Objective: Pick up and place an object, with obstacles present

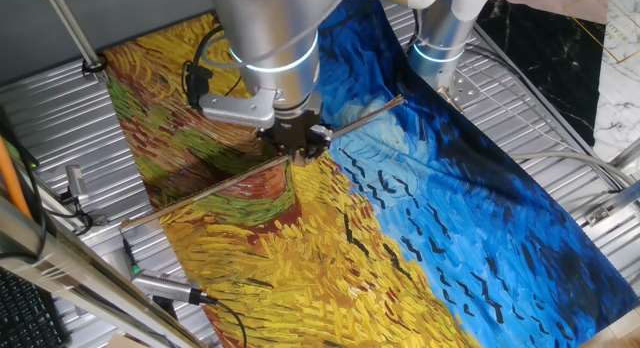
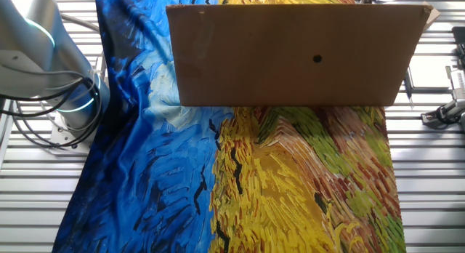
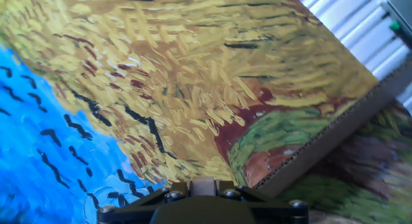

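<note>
The jaws are nearly closed; the gripper is positioned high at the top edge of an upright cardboard panel, at 12 o'clock on the painted cloth. The object is not visible in any view

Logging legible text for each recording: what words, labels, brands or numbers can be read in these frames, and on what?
None can be read.
Painted cloth: brushstrokes only, no lettering.
Cardboard board: plain, one dark hole, no print.
Robot arm: no readable marking.
Keyboard at the table edge: keys too small and dark to read.
</note>
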### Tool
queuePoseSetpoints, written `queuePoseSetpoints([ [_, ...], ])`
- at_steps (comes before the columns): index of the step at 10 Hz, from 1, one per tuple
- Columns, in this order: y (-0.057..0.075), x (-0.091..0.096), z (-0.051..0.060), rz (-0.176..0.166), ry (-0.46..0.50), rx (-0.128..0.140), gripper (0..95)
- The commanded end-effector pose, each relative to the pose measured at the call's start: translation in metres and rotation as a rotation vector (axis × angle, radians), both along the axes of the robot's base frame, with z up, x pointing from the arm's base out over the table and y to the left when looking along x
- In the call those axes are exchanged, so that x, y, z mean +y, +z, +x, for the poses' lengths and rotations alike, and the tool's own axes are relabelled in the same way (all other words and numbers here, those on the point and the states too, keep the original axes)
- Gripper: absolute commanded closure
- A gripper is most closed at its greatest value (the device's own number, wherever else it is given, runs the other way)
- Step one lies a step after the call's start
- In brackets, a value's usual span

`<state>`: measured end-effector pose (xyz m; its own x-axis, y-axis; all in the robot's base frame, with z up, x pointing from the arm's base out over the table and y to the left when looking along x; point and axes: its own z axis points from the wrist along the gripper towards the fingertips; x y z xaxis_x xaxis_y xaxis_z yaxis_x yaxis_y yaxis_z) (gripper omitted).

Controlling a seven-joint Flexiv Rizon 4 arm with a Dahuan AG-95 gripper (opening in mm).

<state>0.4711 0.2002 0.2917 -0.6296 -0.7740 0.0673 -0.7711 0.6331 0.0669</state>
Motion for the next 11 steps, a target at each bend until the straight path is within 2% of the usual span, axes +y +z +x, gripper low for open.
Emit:
queuePoseSetpoints([
  [1, -0.001, 0.022, 0.004, -0.005, -0.015, 0.004, 95.0],
  [5, -0.022, 0.071, 0.014, 0.006, -0.080, -0.014, 95.0],
  [7, -0.033, 0.095, 0.016, -0.001, -0.113, -0.015, 95.0],
  [9, -0.042, 0.111, 0.015, -0.010, -0.130, -0.014, 95.0],
  [11, -0.053, 0.124, 0.008, -0.009, -0.138, -0.016, 95.0],
])
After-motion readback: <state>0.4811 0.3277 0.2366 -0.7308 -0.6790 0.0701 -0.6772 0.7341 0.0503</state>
